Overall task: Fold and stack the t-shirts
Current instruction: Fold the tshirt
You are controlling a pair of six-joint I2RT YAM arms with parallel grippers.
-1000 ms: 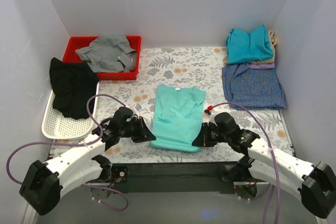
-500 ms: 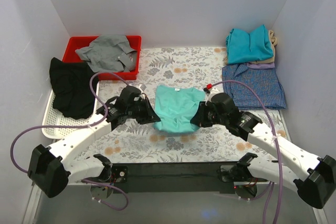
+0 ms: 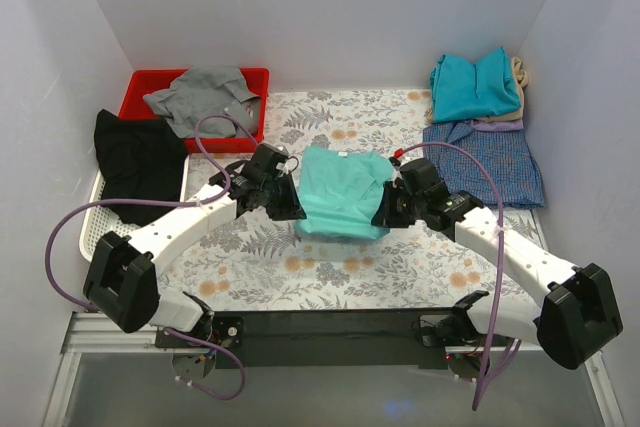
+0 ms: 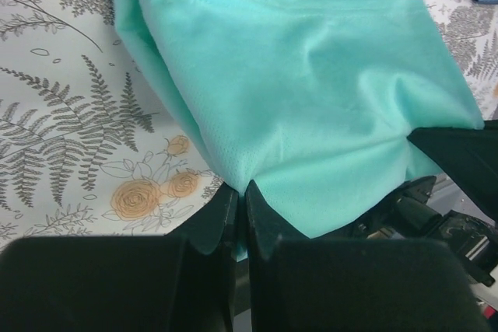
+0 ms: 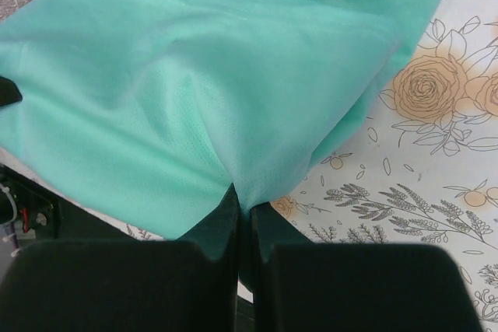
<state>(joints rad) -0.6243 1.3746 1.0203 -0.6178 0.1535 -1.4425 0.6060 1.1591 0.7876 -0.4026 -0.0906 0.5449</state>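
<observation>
Plain white walls (image 3: 330, 17) enclose a floral-patterned table (image 3: 350, 122).

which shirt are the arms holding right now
The mint-green tee in the middle, both arms' jaws shut on its edge; the teal shirt and blue check shirt lie untouched at far right.

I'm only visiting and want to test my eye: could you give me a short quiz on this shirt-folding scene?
1. True or false: the left gripper and right gripper are both shut on the mint-green t-shirt.
2. What lies in the red bin? A a towel, B grey shirt, C socks.
3. What colour tops the far-right pile?
Key: 1 true; 2 B; 3 teal-blue.
</observation>
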